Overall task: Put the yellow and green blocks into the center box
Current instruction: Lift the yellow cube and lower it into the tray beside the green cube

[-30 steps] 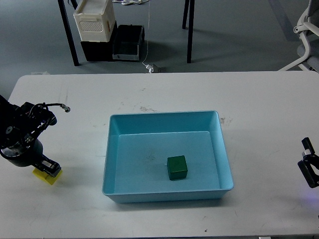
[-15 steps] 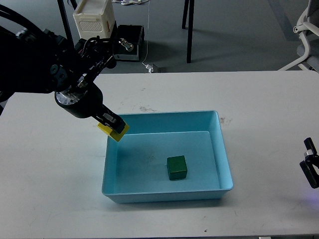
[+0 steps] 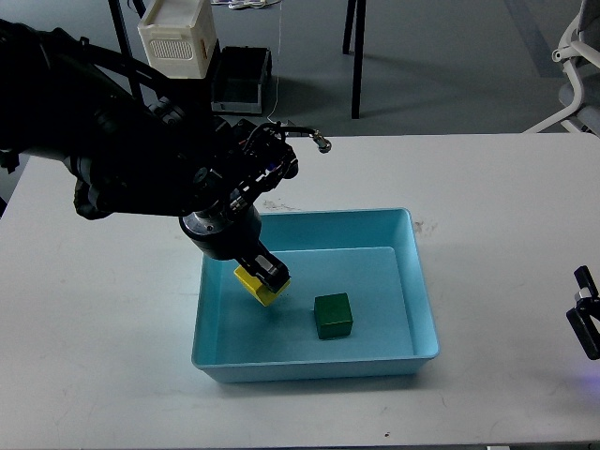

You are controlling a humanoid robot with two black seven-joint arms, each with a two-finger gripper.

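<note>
My left gripper point(image 3: 265, 278) is shut on the yellow block point(image 3: 257, 285) and holds it inside the light blue box point(image 3: 412, 281), over the left part of its floor. The green block point(image 3: 333, 315) lies on the box floor, just right of the yellow one and apart from it. My left arm reaches in from the upper left and covers the box's far left corner. Only the tip of my right gripper point(image 3: 587, 323) shows at the right edge, low over the table; its fingers are spread apart.
The white table point(image 3: 487, 197) carries the box at its middle. Behind the table stand a white crate on black bins point(image 3: 178, 42), table legs and a chair at the far right.
My left gripper has carried the yellow block from the table's left side, up over the box's left rim, and down into the box. The right gripper has barely moved.
</note>
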